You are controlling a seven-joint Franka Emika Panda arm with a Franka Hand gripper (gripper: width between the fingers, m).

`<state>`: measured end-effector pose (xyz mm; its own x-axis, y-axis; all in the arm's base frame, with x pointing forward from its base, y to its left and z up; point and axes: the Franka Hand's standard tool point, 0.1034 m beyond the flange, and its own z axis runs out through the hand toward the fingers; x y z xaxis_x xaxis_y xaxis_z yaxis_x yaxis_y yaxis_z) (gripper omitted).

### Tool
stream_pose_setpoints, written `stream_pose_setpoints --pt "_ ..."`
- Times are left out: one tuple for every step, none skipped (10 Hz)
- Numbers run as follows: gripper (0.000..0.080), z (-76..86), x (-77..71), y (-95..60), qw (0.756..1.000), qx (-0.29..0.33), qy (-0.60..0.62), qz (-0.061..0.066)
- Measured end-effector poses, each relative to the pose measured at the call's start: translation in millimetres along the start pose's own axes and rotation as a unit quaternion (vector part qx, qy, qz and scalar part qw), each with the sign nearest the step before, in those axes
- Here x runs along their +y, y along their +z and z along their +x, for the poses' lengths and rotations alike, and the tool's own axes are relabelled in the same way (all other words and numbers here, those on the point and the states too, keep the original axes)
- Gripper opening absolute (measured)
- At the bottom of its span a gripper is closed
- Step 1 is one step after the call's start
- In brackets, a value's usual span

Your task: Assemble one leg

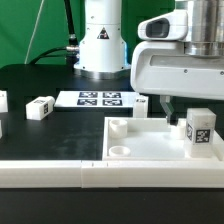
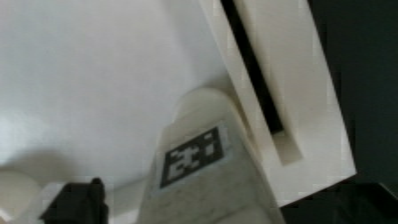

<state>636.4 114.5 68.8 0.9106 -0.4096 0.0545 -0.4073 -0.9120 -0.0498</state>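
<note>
A leg [image 1: 200, 131], a small white post with a black-and-white tag on its face, stands upright in the right corner of the white tray panel [image 1: 135, 150]. My gripper [image 1: 178, 112] hangs right over it, with one dark finger [image 1: 166, 106] on the leg's side toward the exterior view's left. In the wrist view the leg [image 2: 214, 150] fills the middle. One finger [image 2: 80, 200] stands apart from it with a gap between. The other finger is hidden. The panel's raised rim [image 2: 267, 80] runs beside the leg.
A second leg [image 1: 42, 107] lies on the black table at the exterior view's left, and another [image 1: 2, 101] is cut by the edge. The marker board [image 1: 100, 98] lies behind the panel. The robot base [image 1: 103, 45] stands at the back.
</note>
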Motion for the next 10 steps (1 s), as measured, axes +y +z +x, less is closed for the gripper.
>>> stream_pose_setpoints --pt "0.0648 -1.2 -2.5 -0.7 1.0 0.0 -0.022 0.001" --pt "0.0648 -0.8 -2.9 -1.2 0.996 0.001 -0.084 -0.001" --pt "0.0648 0.3 -2.4 -1.6 0.991 0.003 -0.135 -0.004" --pt "0.0648 1.7 -1.6 -1.8 0.987 0.003 -0.162 -0.004" --pt "0.0648 3.2 0.8 -1.8 0.976 0.004 -0.219 -0.009" --pt "0.0648 3.9 2.0 -1.8 0.968 0.004 -0.25 -0.011" --pt "0.0648 4.0 2.3 -1.8 0.968 0.004 -0.249 -0.011" --pt "0.053 4.0 2.3 -1.8 0.969 0.004 -0.248 -0.011" --pt "0.0393 4.1 2.5 -1.7 0.969 0.004 -0.248 -0.011" --pt "0.0393 4.0 2.5 -1.6 0.97 0.004 -0.244 -0.011"
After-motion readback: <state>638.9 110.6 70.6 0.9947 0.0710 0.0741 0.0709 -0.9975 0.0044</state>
